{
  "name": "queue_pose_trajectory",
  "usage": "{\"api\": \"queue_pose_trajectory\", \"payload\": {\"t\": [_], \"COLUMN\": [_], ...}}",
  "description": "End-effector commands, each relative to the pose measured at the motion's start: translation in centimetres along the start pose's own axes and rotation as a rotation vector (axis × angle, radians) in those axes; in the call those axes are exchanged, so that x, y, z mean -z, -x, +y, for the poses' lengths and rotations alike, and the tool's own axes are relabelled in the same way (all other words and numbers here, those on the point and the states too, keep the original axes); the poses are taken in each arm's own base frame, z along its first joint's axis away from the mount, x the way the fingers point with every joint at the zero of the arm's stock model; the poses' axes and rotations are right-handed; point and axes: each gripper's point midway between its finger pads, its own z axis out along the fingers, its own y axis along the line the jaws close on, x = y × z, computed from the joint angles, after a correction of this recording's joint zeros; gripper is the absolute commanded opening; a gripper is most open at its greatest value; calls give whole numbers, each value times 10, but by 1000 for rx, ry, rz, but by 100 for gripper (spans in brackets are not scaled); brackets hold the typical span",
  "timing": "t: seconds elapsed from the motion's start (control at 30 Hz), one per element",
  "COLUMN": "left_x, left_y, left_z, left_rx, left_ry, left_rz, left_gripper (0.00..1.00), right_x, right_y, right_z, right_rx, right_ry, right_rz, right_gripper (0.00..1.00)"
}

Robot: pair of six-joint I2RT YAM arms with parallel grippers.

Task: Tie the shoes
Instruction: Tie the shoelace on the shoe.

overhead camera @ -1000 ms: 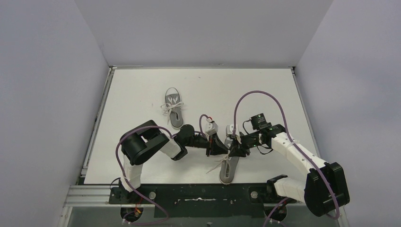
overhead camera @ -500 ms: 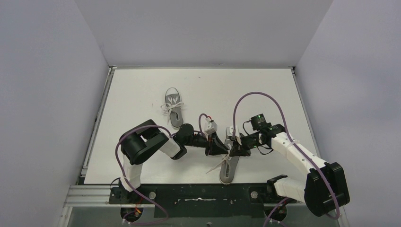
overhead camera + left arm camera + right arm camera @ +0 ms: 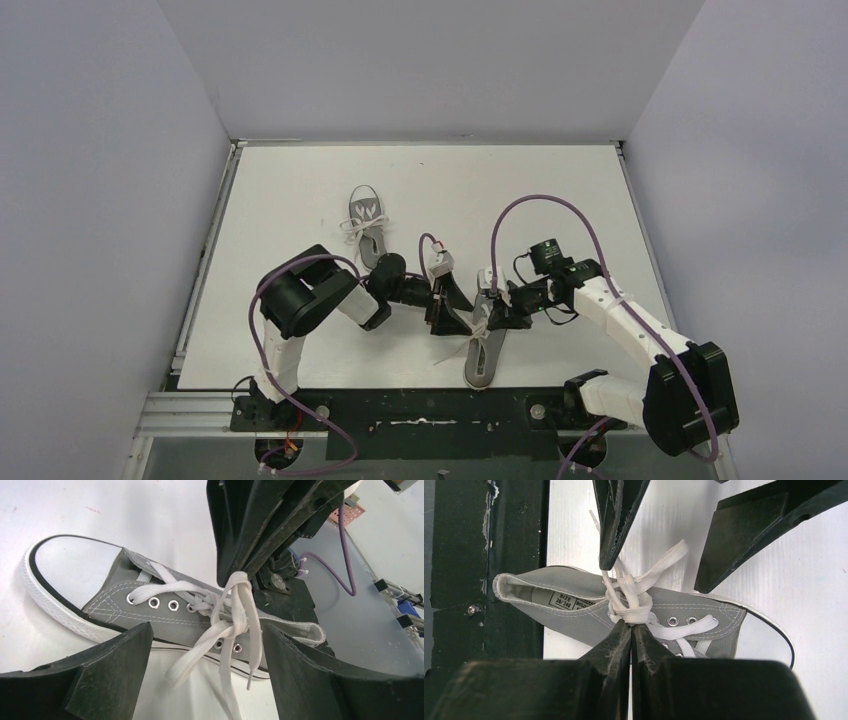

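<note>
One grey shoe (image 3: 574,621), label (image 3: 565,600) "SIZE 38/240", right fingers (image 3: 616,642) pinching laces (image 3: 634,607)

Both arms reach inward, almost meeting mid-table. The left gripper (image 3: 453,312) gapes wide; the right gripper (image 3: 489,321) is pinched tight on a lace (image 3: 630,611).

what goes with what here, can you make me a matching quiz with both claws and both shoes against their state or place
Things:
1. left claw
2. right claw
3. near shoe
4. far shoe

States or places:
a. pinched shut on a lace
b. open, fingers spread wide
c. lying alone farther back on the table
d. between the two claws, heel by the table's near edge

Pairs: 1-b, 2-a, 3-d, 4-c
</note>
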Motion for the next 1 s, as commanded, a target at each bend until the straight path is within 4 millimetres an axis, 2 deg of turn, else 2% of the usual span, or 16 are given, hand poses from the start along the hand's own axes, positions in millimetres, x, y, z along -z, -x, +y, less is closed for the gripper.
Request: {"api": "queue_pose_trajectory", "payload": {"t": [0.0,0.13,0.27,0.47,0.6,0.8,0.97], "left_x": [-3,6,12,24,34,43,49], "left_y": [-8,-20,-26,-30,-41,-58,-68], "left_z": [4,5,2,-2,-5,-13,-9], "left_rx": [14,56,88,134,157,153,183], "left_ry": [-36,8,28,115,198,266,308], "left_rz": [41,57,69,64,109,204,230], "left_gripper": [72,52,24,0,0,0,0], "right_x": [3,5,8,10,12,10,6], "right_y": [16,15,11,-2,-15,-27,-36], "right_z": [-9,-7,-4,1,1,-10,-18], "right_rx": [72,82,99,121,135,117,92], "right_ry": [-6,-1,0,7,-9,-81,-120], "right_rz": [-26,-7,26,107,176,202,221], "right_gripper": [0,0,0,0,0,0,0]}}
